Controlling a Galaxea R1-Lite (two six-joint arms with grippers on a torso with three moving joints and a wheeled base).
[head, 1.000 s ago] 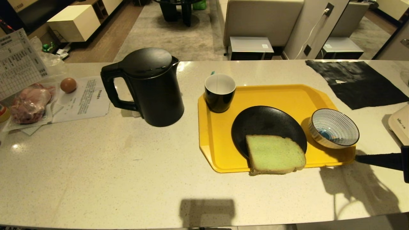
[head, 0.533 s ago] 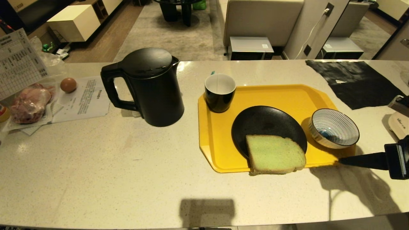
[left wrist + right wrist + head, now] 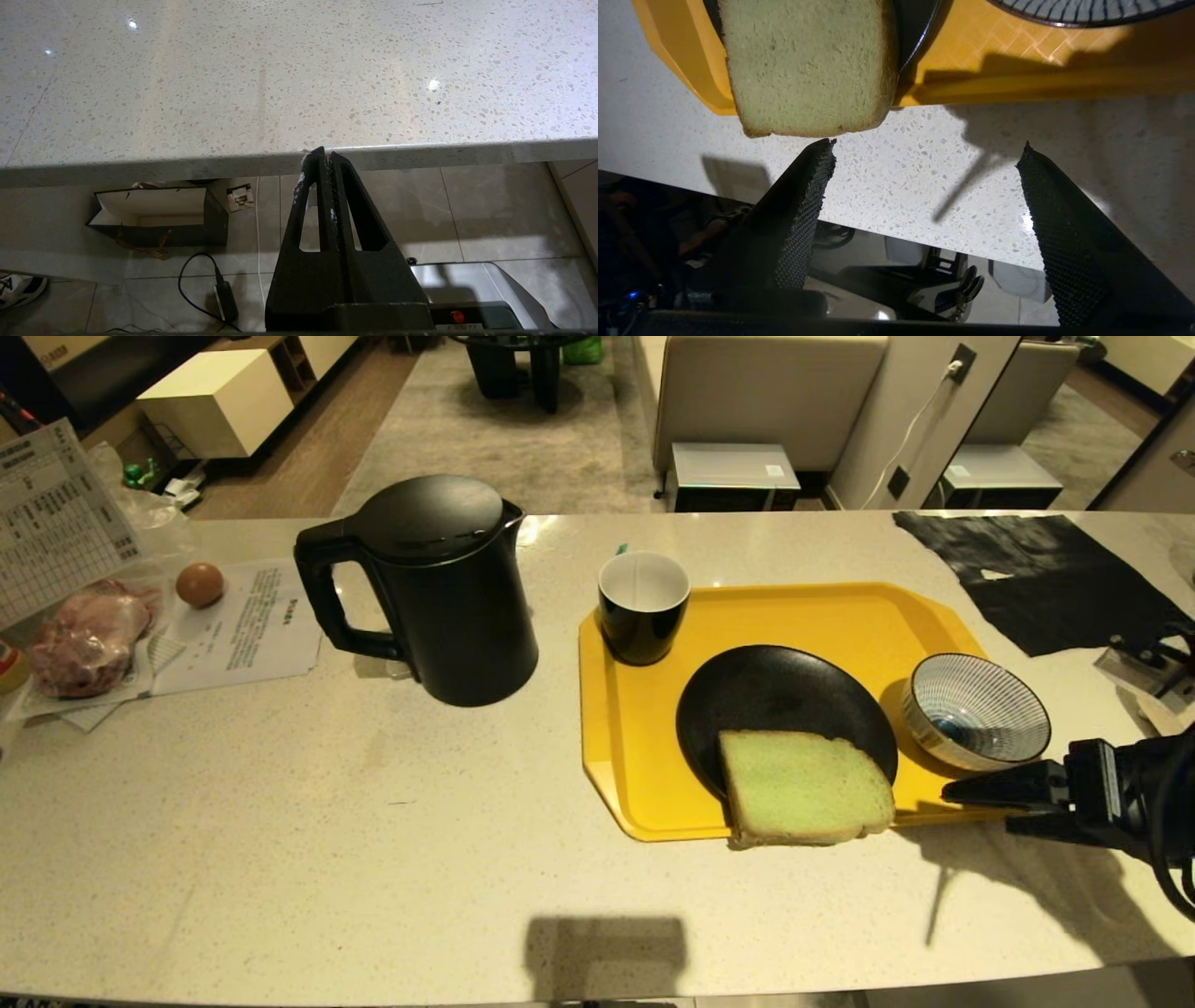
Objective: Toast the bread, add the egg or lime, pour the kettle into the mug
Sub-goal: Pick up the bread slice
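Soft, light, crushable bread [image 3: 803, 786] lying half on the black plate [image 3: 775, 695], overhanging the yellow tray [image 3: 635, 747] toward the tabletop [image 3: 373, 840] edge; best pinched gently across its crusts by the right hand [image 3: 971, 795], fingers spread, just beside; left hand [image 3: 325, 156] pressed together, parked below the edge.

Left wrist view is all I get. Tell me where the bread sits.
Observer: The bread lies with one end on the black plate, the other overhanging the tray's near edge.
Operator: Report the right pincer.
Observer: The right pincer is open and empty, low over the counter beside the tray, pointing toward the bread.
Operator: Place the mug.
Observer: The mug stands on the tray's far left corner, right of the kettle.
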